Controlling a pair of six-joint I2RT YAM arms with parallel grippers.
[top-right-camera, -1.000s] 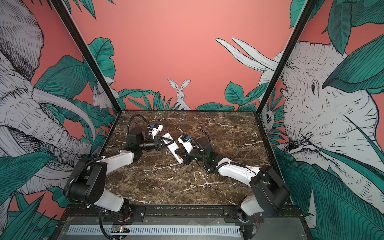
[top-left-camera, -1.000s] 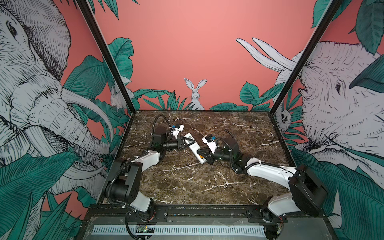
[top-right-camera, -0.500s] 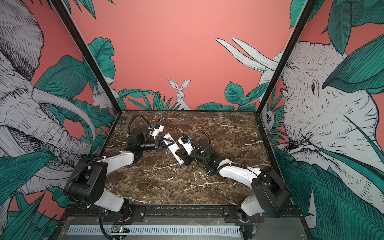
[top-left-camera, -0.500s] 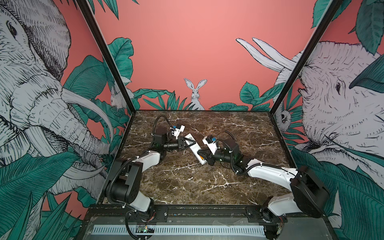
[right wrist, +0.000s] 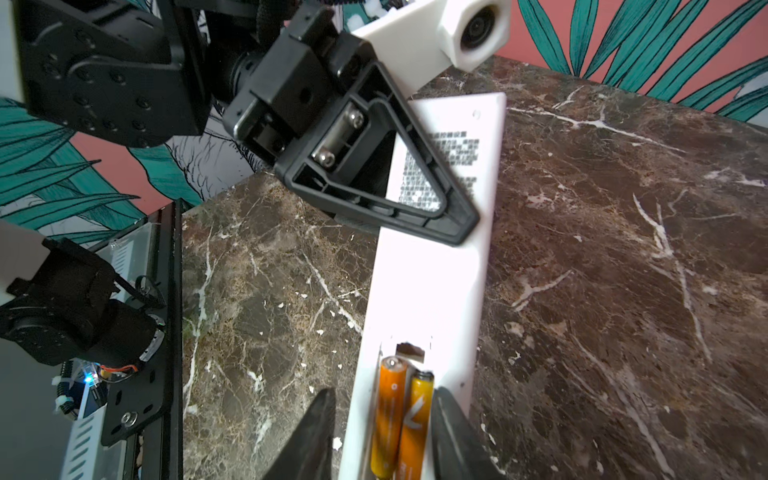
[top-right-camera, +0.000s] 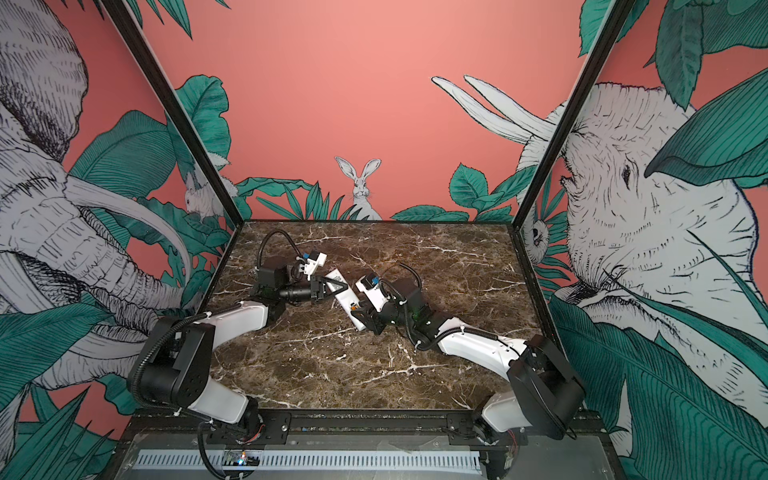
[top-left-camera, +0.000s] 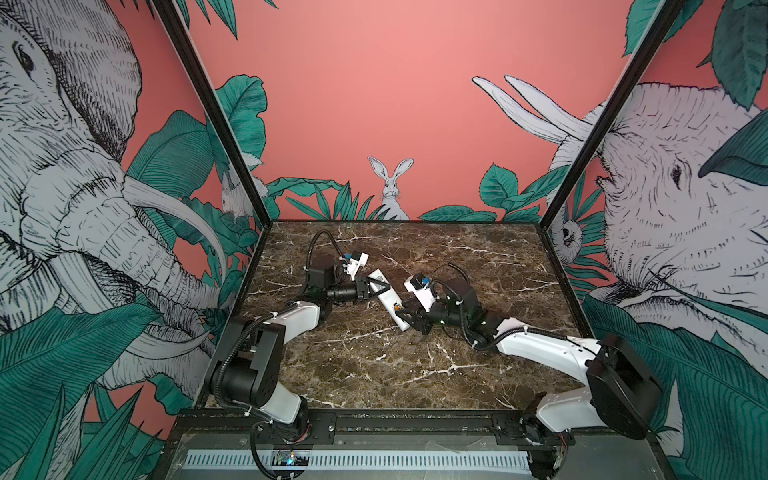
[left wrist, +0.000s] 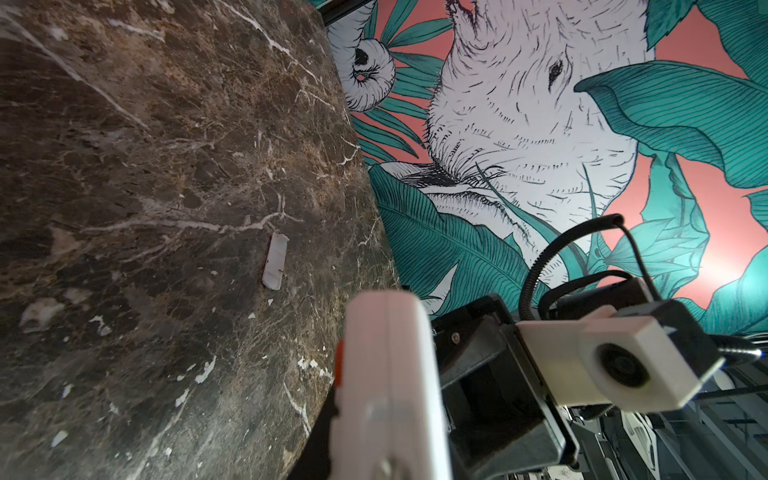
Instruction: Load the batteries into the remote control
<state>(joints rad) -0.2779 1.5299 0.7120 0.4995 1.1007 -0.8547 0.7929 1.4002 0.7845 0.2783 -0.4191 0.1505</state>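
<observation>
Top views, table: we're looking down on a dark marble table (top-left-camera: pixel 374 365) (top-right-camera: pixel 332 365), with both arms reaching in from the near edge.
Top views, remote control: there's the white remote control (top-left-camera: pixel 388 297) (top-right-camera: pixel 347 297), mid-table and a touch left of centre, slanting from far-left to near-right.
Top views, left arm: the left arm (top-left-camera: pixel 299 320) (top-right-camera: pixel 245 318) comes in from the left, and the left jaws are pressed onto the remote control's far half.
Top views, right arm: the right arm (top-left-camera: pixel 540 347) (top-right-camera: pixel 478 345) comes in from the right. The right jaws sit at the near end, too small here for us to read.
Left wrist, remote control: we get the remote control (left wrist: pixel 390 374) edge-on, close and blurred, running out from the left jaws, with an orange button (left wrist: pixel 339 365) on one face.
Left wrist, white piece: a small flat white piece (left wrist: pixel 275 262) lies alone on the table (left wrist: pixel 145 166), well apart from the remote control.
Right wrist, batteries: here's the clear look, two orange batteries (right wrist: pixel 388 411) (right wrist: pixel 415 424) side by side in the open compartment in the remote control's (right wrist: pixel 440 270) white back.
Right wrist, left jaws: they're clamped across the end with the printed label, one black triangular finger (right wrist: pixel 455 226) on top.
Right wrist, right jaws: they're spread and pinching nothing. One finger (right wrist: pixel 316 436) stands clear of the remote control's edge. The other (right wrist: pixel 453 432) is over its edge just beside the batteries, and we cannot tell whether it touches.
</observation>
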